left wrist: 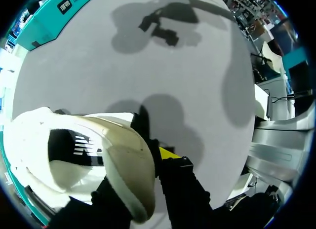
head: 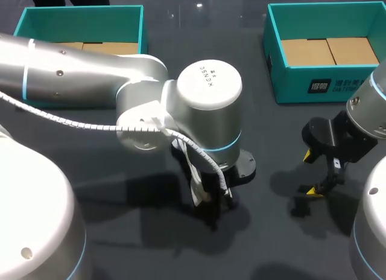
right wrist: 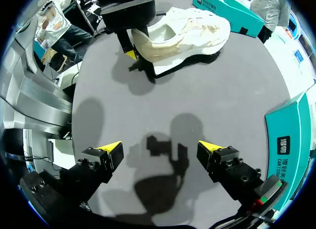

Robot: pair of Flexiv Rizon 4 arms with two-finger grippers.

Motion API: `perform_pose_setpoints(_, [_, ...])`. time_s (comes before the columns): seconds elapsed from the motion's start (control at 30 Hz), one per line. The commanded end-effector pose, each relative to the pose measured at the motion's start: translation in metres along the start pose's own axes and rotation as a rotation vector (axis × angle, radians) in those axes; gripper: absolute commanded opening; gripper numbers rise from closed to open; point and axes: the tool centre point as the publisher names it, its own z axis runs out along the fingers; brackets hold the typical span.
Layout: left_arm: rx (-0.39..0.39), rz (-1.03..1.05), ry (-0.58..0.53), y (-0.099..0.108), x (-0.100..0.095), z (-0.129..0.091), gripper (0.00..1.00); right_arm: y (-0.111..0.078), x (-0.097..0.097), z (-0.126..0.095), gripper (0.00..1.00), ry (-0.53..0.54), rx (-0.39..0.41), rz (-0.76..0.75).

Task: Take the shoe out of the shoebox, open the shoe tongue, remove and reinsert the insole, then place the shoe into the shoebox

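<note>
A white shoe lies on the dark table with its opening toward the left wrist camera, a black insole showing inside. My left gripper is shut on its heel wall, one finger inside the shoe and one outside. In the right wrist view the shoe lies far ahead with the left gripper on its heel. In the head view my left arm's wrist hides nearly all of the shoe. My right gripper hangs open over bare table at the right, nothing between its fingers.
Two teal shoeboxes stand at the back: one at the left behind my left arm, one at the right, just beyond my right gripper. Both show cardboard bottoms. Dark table lies between the two grippers.
</note>
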Motion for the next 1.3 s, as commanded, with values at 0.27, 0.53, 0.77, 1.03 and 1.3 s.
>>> perform_pose_setpoints(0.27, [0.012, 0.074, 0.001, 0.014, -0.031, -0.093, 0.0, 0.0, 0.001, 0.0, 1.0, -0.002, 0.0, 0.0])
perform_pose_setpoints(0.53, [0.001, 0.1, 0.016, 0.038, -0.074, -0.156, 0.0, 0.0, 0.001, 0.0, 1.0, -0.002, 0.0, 0.0])
perform_pose_setpoints(0.77, [-0.023, 0.143, 0.043, 0.049, -0.109, -0.179, 0.0, 0.0, 0.001, 0.0, 1.0, -0.002, 0.0, 0.0])
perform_pose_setpoints(1.03, [-0.023, 0.143, 0.043, 0.049, -0.109, -0.179, 0.0, 0.0, 0.001, 0.0, 1.0, -0.002, 0.0, 0.0])
perform_pose_setpoints(1.3, [-0.006, 0.188, 0.081, 0.066, -0.147, -0.194, 0.0, 0.0, 0.001, 0.0, 1.0, -0.002, 0.0, 0.0])
